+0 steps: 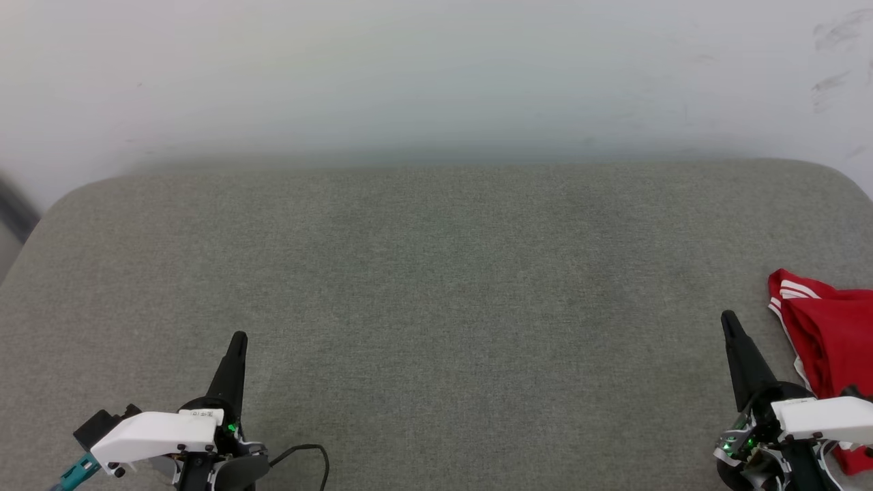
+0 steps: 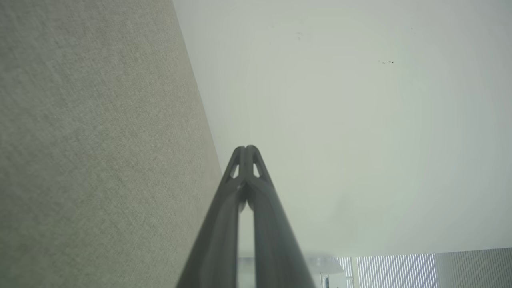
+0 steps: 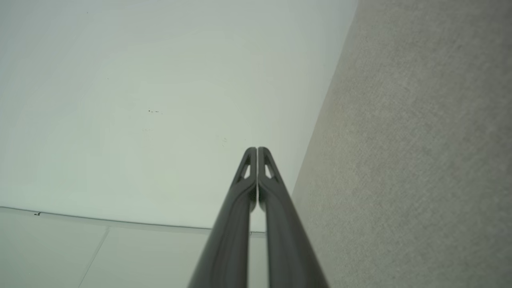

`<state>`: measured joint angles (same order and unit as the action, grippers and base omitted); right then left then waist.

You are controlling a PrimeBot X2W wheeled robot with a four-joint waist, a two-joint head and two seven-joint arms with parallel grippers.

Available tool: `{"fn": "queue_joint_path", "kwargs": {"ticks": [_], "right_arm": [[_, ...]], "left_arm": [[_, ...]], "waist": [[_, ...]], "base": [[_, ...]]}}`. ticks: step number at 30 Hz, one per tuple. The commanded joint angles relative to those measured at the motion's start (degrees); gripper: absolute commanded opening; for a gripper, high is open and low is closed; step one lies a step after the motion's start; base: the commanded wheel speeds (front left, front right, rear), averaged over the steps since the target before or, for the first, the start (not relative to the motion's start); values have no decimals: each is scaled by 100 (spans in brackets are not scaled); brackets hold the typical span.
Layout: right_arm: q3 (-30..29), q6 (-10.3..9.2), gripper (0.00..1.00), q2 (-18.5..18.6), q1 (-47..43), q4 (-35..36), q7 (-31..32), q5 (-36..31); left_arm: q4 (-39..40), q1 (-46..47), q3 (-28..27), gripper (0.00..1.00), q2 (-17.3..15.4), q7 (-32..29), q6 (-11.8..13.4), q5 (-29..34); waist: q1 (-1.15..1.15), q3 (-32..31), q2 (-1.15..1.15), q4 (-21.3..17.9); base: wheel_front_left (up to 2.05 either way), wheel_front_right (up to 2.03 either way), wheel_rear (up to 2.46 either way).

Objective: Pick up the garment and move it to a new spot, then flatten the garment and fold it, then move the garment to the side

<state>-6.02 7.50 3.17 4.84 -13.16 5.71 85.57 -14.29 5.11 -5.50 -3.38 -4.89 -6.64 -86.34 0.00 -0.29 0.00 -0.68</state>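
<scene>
The garment (image 1: pixel 832 337) is a red bundle with white striped trim, lying on the grey cushion at the head view's far right edge, partly cut off by the frame. My right gripper (image 1: pixel 728 319) stands just left of it, fingers pressed together and holding nothing; its wrist view shows the tips (image 3: pixel 256 150) touching. My left gripper (image 1: pixel 239 337) rests at the lower left, far from the garment, also shut and empty, its tips (image 2: pixel 247 148) meeting in the left wrist view.
A wide grey fabric surface (image 1: pixel 436 286) spreads before me, ending at a pale wall (image 1: pixel 436 75) behind. A black cable (image 1: pixel 310 453) loops by my left wrist. Its rounded corners fall away at far left and right.
</scene>
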Motion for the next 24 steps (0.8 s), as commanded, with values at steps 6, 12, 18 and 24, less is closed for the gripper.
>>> {"fn": "queue_joint_path", "kwargs": {"ticks": [6, 12, 18, 24], "right_arm": [[-35, -2, 0, -31, 139, -47, 55, 357], [-54, -2, 0, -38, 165, -83, 83, 591], [-62, -2, 0, -40, 172, -98, 92, 690], [-61, -2, 0, -38, 172, -97, 92, 690]], "left_arm": [[28, 130, -65, 0, 32, -101, -68, -312], [31, 130, -109, 0, 50, -161, -91, -525], [33, 139, -123, 0, 59, -185, -104, -609], [32, 138, -123, 0, 58, -185, -104, -609]], "waist": [[0, 20, 0, 30], [0, 38, 0, 55], [0, 47, 0, 68], [0, 47, 0, 68]], "base": [[0, 0, 0], [0, 0, 0], [0, 0, 0], [0, 0, 0]]}}
